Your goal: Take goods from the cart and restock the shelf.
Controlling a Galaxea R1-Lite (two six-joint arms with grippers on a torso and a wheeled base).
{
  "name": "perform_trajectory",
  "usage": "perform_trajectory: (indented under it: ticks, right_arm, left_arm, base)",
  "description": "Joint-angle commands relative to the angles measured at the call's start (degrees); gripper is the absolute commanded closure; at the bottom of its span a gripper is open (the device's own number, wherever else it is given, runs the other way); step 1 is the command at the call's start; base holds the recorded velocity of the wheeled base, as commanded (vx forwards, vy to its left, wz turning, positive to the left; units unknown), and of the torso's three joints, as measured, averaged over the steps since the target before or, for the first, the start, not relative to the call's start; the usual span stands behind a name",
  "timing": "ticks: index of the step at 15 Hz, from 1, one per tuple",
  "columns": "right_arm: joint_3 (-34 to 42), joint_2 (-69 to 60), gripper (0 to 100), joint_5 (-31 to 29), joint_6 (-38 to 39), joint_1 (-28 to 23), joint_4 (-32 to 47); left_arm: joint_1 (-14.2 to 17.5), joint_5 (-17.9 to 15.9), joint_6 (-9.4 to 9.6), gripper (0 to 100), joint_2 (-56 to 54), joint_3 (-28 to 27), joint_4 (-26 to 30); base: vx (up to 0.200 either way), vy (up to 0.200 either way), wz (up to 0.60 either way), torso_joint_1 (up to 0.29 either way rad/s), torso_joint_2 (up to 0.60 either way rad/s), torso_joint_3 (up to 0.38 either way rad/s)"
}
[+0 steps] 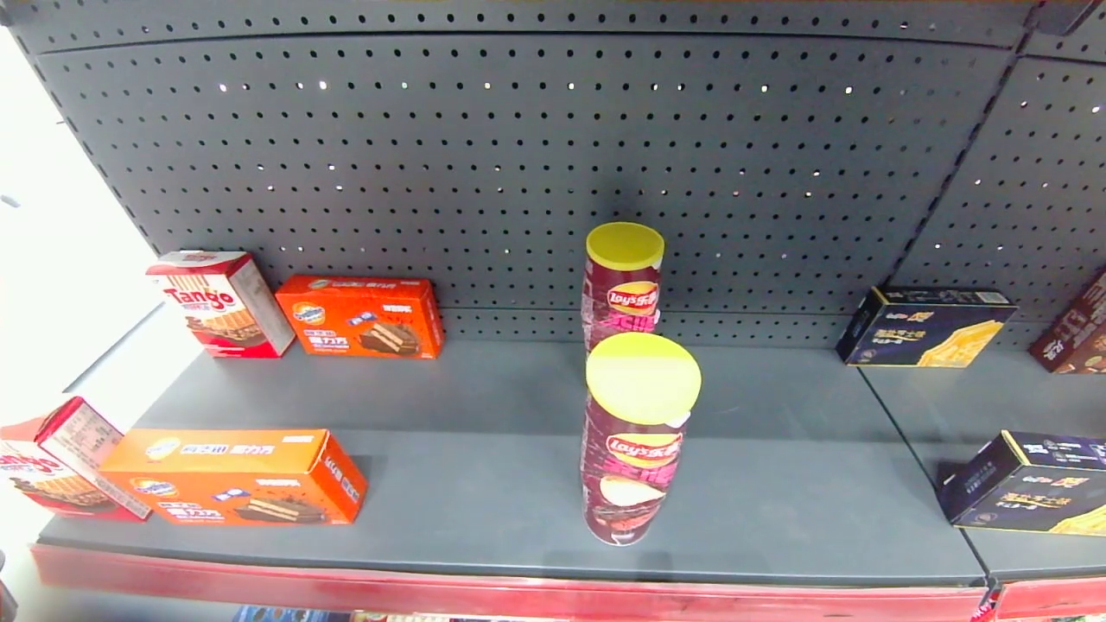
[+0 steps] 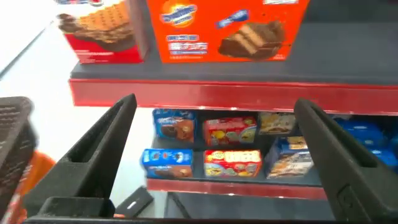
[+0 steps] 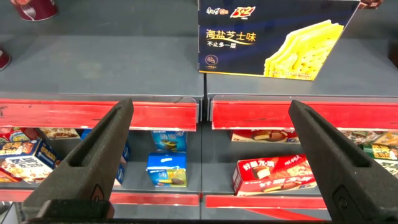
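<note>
Two cans [image 1: 638,441] [image 1: 624,276], open shelf [image 1: 484,492] either side

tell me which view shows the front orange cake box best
The head view: the front orange cake box lies whole at the shelf's front edge. The left wrist view catches the box close up, its top cut off.

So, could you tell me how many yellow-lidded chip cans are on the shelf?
2. One chip can stands at the back near the pegboard; the other can stands directly in front of it, near the shelf's front edge. None appears hidden.
</note>
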Motion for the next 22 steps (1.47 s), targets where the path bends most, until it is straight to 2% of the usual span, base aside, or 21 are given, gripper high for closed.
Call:
perform_trajectory:
  ticks: [1,22]
  right_arm:
    - [0.0,0.1,0,0.0,0.0,0.0,0.0]
    - [0.0,0.1,0,0.2,-0.2,0.0,0.1]
  left_arm:
    - [-0.4,-0.9,-0.49,0,0.0,-0.1,0.1]
    - [-0.3,-0.8,-0.40,0,-1.3,0.0,-0.1]
  base:
    - [0.000,0.000,0.00,0.000,0.00,0.000]
    - [0.000,0.000,0.00,0.000,0.00,0.000]
